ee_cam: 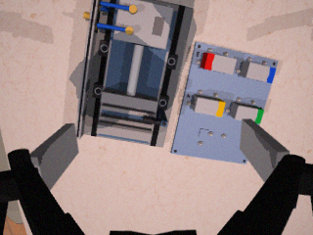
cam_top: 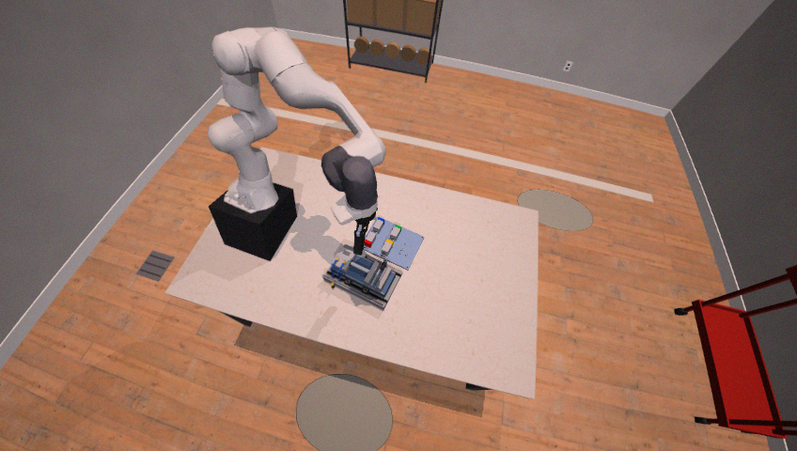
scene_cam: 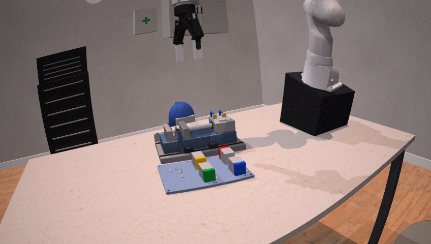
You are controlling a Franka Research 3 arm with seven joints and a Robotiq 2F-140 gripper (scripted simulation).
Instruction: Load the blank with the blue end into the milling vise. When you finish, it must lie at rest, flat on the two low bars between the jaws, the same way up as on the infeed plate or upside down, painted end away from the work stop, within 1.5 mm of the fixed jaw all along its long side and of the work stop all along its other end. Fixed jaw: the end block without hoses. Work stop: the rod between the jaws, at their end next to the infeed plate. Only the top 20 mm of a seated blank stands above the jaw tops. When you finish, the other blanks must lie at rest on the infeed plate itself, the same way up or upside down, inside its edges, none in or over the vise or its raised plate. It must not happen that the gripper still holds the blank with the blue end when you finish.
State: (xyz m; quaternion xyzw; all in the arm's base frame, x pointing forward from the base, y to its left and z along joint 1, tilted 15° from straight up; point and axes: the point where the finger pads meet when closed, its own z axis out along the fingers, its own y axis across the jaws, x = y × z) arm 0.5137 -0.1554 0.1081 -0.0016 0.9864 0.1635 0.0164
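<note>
The blank with the blue end (cam_top: 378, 225) (scene_cam: 236, 163) (ee_cam: 256, 70) lies on the infeed plate (cam_top: 413, 250) (scene_cam: 181, 185) (ee_cam: 188, 142) at a corner, beside the red-ended blank (cam_top: 369, 239) (scene_cam: 226, 154) (ee_cam: 224, 64). The yellow-ended blank (cam_top: 386, 246) (scene_cam: 197, 159) (ee_cam: 207, 105) and green-ended blank (cam_top: 396, 231) (scene_cam: 207, 172) (ee_cam: 245, 111) lie there too. The vise has a fixed jaw (scene_cam: 168, 132) and a moving jaw (scene_cam: 183, 129) (ee_cam: 129, 102), with a gap between them. The work stop (scene_cam: 179, 141) stands at the gap's plate-side end. My gripper (scene_cam: 188, 59) (ee_cam: 157, 136) is open and empty, high above the table.
The hose block (scene_cam: 223, 123) (ee_cam: 144, 22) with blue hoses is at the vise's other end. The vise stands on a raised grey plate close beside the infeed plate. Small pale pegs (scene_cam: 182, 176) (ee_cam: 223, 135) stick up from the infeed plate.
</note>
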